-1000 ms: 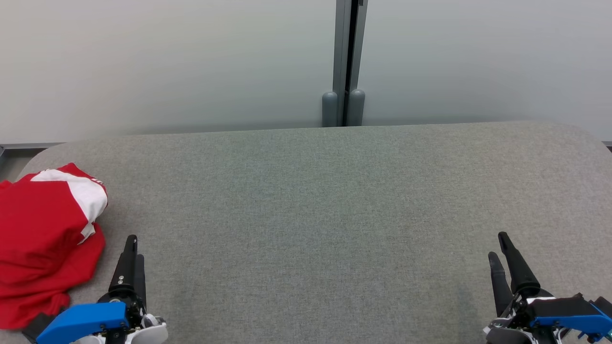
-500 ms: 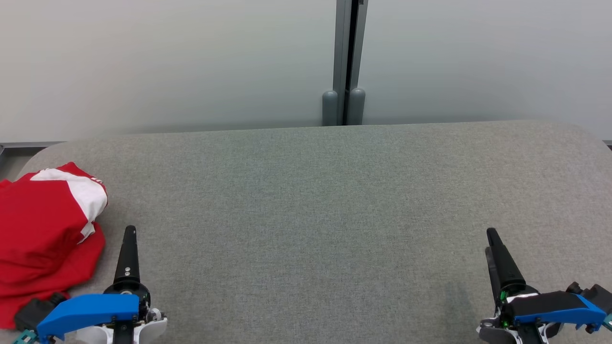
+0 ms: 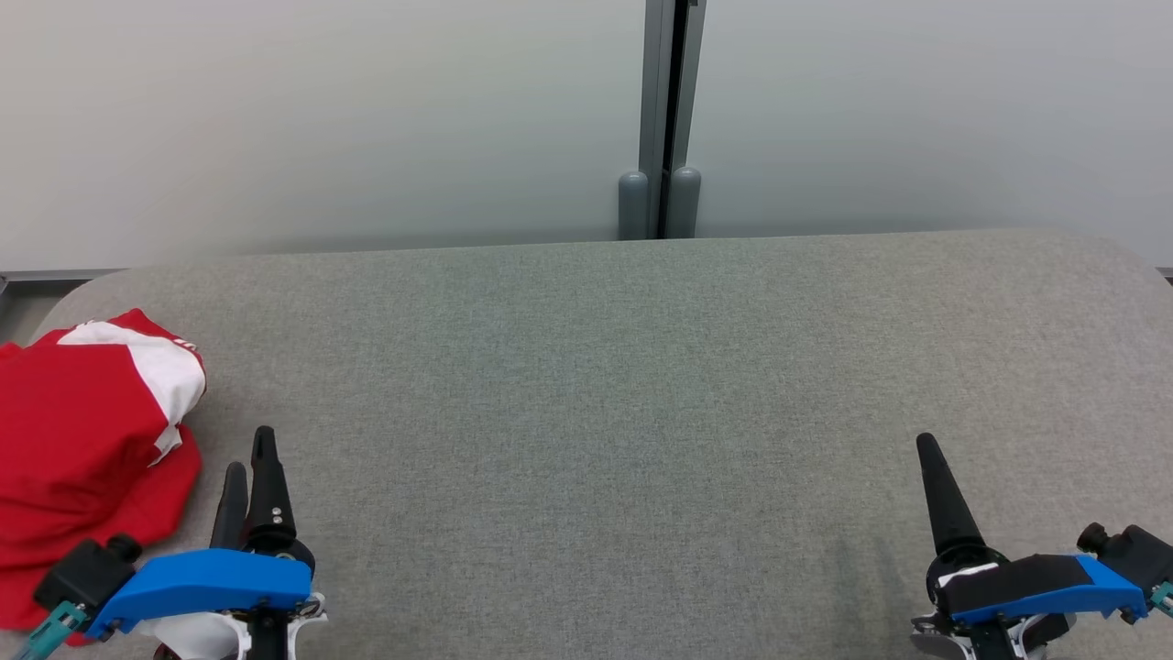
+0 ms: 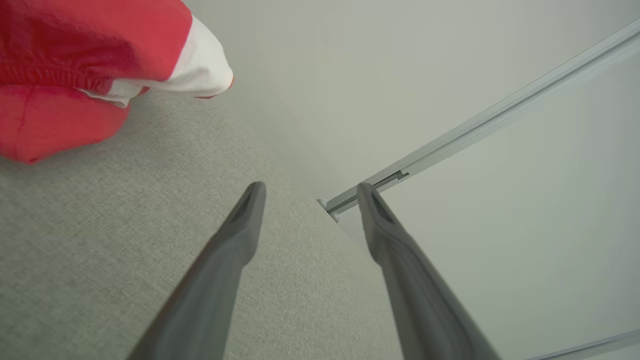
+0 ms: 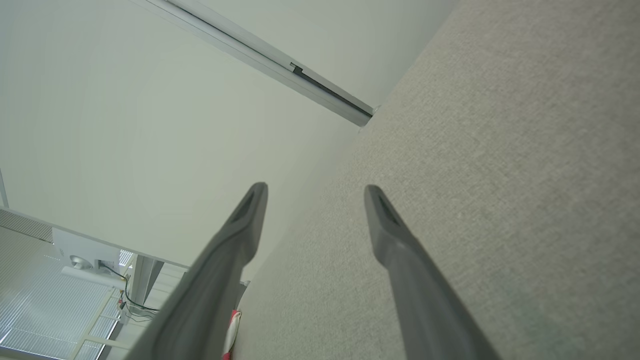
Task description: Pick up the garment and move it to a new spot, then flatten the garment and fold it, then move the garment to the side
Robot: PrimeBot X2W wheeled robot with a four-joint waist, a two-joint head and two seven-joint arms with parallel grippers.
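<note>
You are at the very start: the garment (image 3: pixel 87 440), a red heap with a white panel, lies crumpled at the left end of the table (image 3: pixel 586 385), not yet picked up, flattened or folded. Your left gripper (image 3: pixel 249 454) hovers just beside it on its right with its jaws wide apart and nothing between them; in the left wrist view the fingers point past the cloth toward the wall, not at it. Your right gripper (image 5: pixel 315 190) hangs over the right end, well apart from the garment, jaws equally wide and empty. The next move, I judge, calls for turning the left arm toward the heap and pinching a raised fold, then carrying it to the bare middle. The table is covered in grey woven fabric with rounded corners, which may drag on the cloth. Behind it stand pale wall panels (image 3: pixel 321 119) joined by a grey post (image 3: pixel 660 119).
</note>
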